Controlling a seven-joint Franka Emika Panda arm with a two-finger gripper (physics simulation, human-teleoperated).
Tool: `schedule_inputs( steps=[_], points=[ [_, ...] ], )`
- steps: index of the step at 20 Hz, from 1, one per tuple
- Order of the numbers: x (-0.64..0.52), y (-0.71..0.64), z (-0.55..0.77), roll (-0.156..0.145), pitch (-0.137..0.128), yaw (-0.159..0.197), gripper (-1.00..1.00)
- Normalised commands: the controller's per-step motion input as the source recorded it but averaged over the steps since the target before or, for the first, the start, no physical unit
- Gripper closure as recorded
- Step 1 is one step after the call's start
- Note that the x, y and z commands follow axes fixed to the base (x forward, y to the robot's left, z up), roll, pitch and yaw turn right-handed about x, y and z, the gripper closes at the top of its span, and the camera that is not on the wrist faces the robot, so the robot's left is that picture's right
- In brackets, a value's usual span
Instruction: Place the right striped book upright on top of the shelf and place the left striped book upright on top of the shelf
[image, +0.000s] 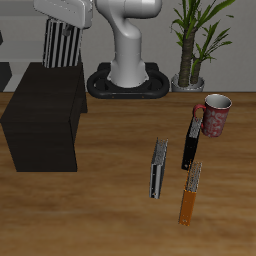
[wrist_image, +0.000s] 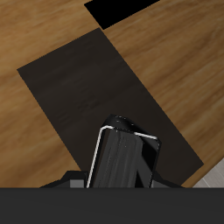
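Note:
My gripper (image: 62, 28) is shut on the right striped book (image: 62, 44), holding it upright by its upper end over the back part of the shelf (image: 45, 115), a low black cabinet. In the wrist view the book (wrist_image: 122, 162) hangs straight down from the fingers, with the shelf's dark flat top (wrist_image: 87, 87) below it. Whether the book's lower edge touches the top cannot be told. The left striped book (image: 158, 167) stands upright on the table, well away from the shelf.
A black book (image: 190, 140) and an orange book (image: 190, 197) stand beside the left striped book. A patterned mug (image: 216, 115) stands behind them. A potted plant (image: 195, 45) and the robot's base (image: 128, 75) are at the back.

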Motion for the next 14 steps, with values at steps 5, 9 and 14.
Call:
schedule_inputs(
  steps=[5,9,14],
  points=[
    [-0.28,-0.15,-0.15,-0.032,0.015,-0.093,1.0],
    [-0.15,0.0,-0.05,0.0,-0.011,-0.019,1.0],
    [-0.05,0.05,-0.05,0.16,0.02,0.001,1.0]
  ],
)
